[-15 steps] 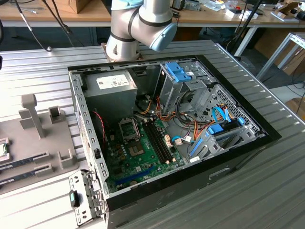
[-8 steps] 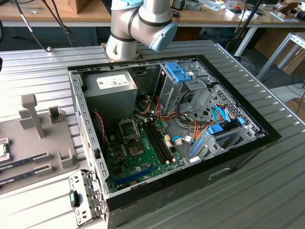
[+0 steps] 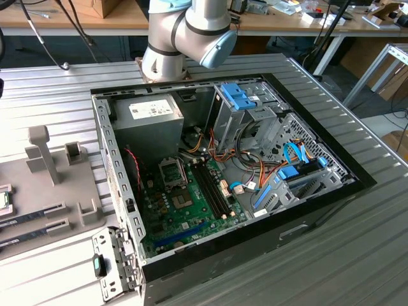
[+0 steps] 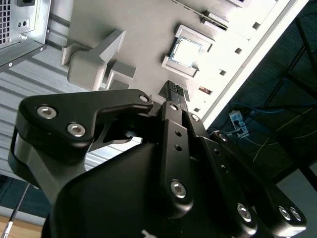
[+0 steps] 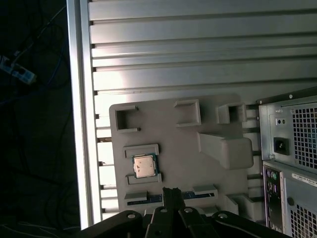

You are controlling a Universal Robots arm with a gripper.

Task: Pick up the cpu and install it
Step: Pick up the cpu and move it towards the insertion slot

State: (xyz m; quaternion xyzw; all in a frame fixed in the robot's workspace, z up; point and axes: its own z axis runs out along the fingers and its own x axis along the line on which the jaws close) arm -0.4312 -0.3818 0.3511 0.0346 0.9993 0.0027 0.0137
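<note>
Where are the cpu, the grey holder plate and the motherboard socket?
cpu (image 5: pixel 144 165): first wrist view, middle of its silvery top.
grey holder plate (image 5: pixel 173 141): first wrist view, bare flat surface.
socket (image 3: pixel 172 172): exterior view, centre of its black frame inside the open computer case.

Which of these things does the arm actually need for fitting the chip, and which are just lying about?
For the job: cpu; gripper; grey holder; motherboard socket.
Lying about: memory sticks; power supply; cables.
</note>
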